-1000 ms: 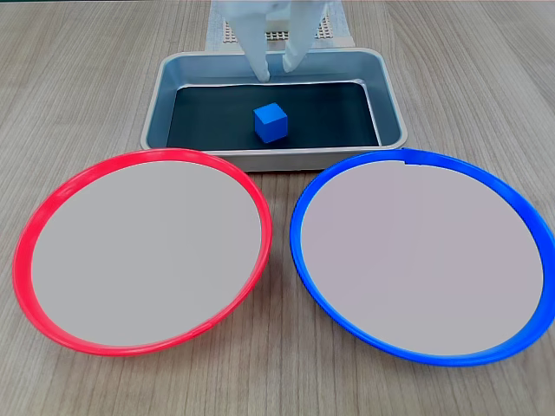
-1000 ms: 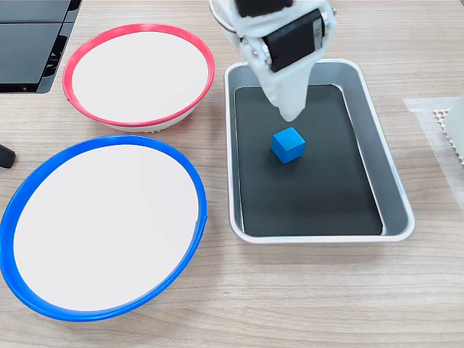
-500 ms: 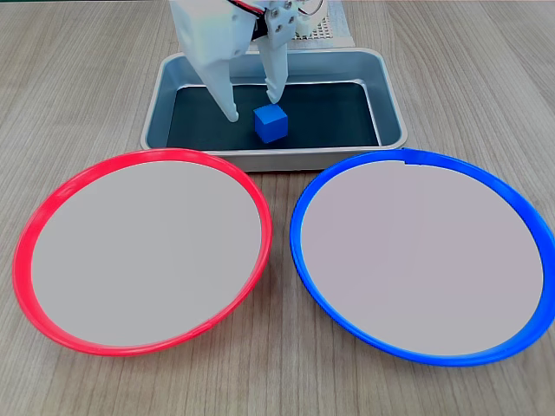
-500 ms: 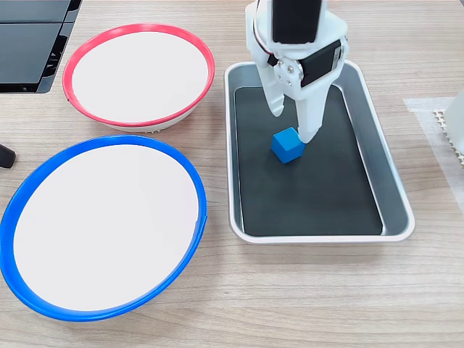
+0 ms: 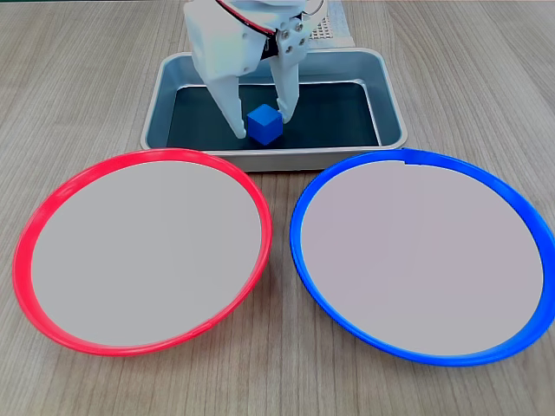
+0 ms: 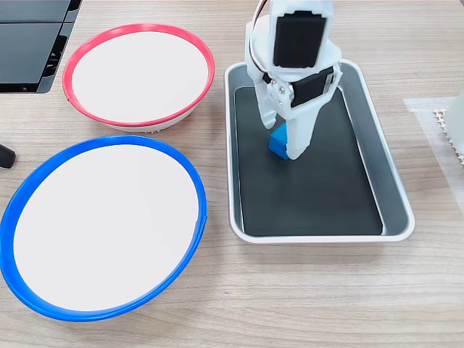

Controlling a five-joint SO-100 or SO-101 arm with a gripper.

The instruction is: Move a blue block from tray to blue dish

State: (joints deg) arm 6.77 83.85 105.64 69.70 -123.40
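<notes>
The white gripper [image 5: 263, 125] is reaching down into the tray [image 5: 390, 104], its jaws standing open on either side of the blue block [image 5: 264, 124]; the block is sitting on the tray's black bottom; the blue dish [image 5: 422, 256] is lying near on the table [image 5: 477, 69].

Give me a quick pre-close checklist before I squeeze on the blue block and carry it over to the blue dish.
1. Gripper straddles the blue block, one finger each side: ok.
2. Jaws open, not yet closed on the block: ok.
3. Fingers touching the block faces: cannot tell.
4. Block sits on the tray floor, away from its walls: ok.
5. Blue dish has nothing in it: ok.
6. Red dish lies off the path from tray to blue dish: ok.
</notes>
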